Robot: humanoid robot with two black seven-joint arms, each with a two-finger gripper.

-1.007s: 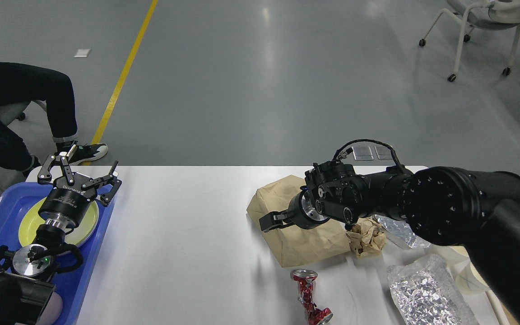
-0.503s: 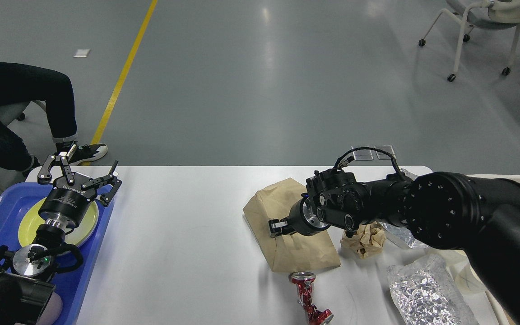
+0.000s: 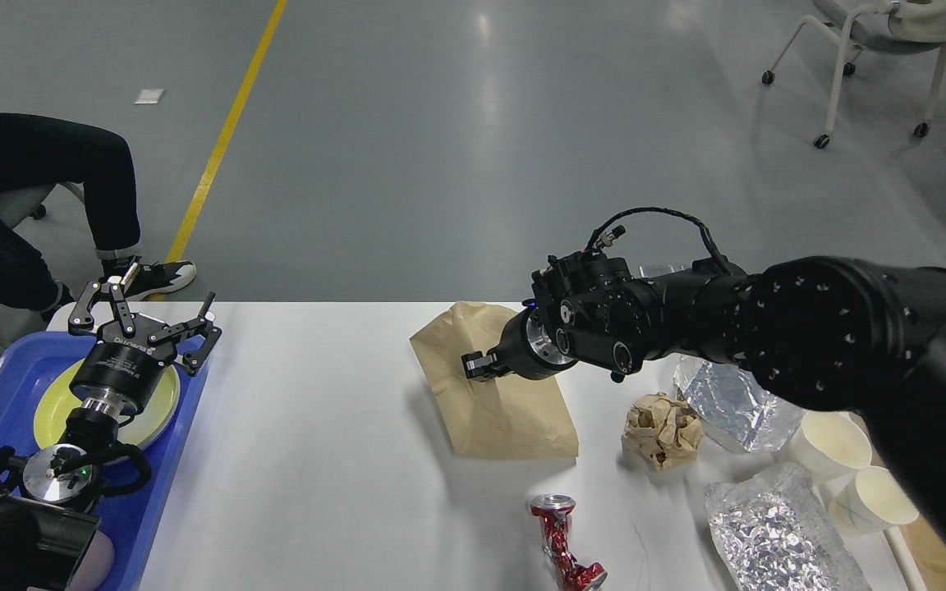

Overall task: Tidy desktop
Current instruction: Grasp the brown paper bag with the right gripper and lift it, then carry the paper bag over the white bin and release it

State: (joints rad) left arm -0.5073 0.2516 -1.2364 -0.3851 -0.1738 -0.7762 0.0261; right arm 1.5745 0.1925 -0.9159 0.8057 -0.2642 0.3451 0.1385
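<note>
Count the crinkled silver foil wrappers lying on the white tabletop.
2. One crinkled silver foil wrapper lies under the right arm, beside the crumpled brown paper ball; another lies at the bottom right. The arm may hide more.

White lettering runs across the body of the left gripper (image 3: 144,316), too small and tilted to read, and no print can be made out on the crushed red can (image 3: 559,542)

White surface (image 3: 333,460), brown paper bag (image 3: 498,402), red crushed can (image 3: 559,542), shiny silver foil (image 3: 773,542), blue tray (image 3: 5,394), yellow plate (image 3: 157,398), yellow floor line (image 3: 222,135)
</note>
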